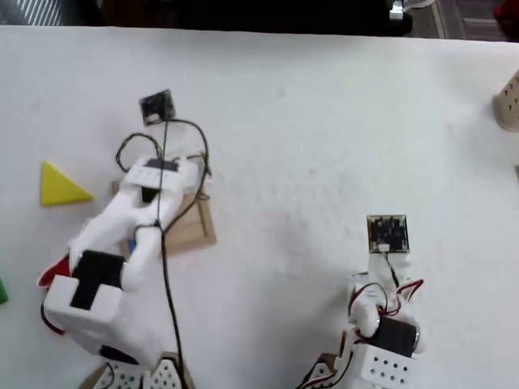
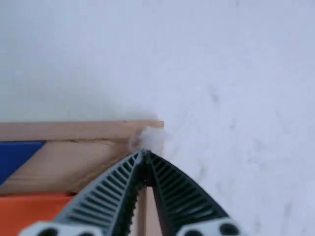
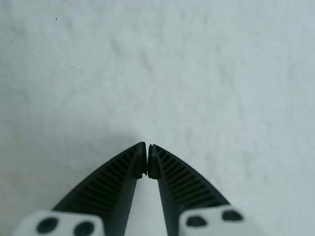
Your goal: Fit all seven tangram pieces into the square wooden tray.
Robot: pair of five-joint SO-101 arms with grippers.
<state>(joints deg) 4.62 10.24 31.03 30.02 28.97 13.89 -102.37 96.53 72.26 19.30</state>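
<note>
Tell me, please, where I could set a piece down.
Bare: the wide table between the wooden tray and the right arm, and the far half beyond both arms. Crowded: the left edge, where the yellow triangle, a red piece and the left arm sit close.

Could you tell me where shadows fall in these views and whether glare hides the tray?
High view: even light, no glare on the wooden tray, which the left arm mostly covers. Left wrist view: soft shadow on the table beyond the tray's rim. Right wrist view: faint shadow beside the shut fingers.
</note>
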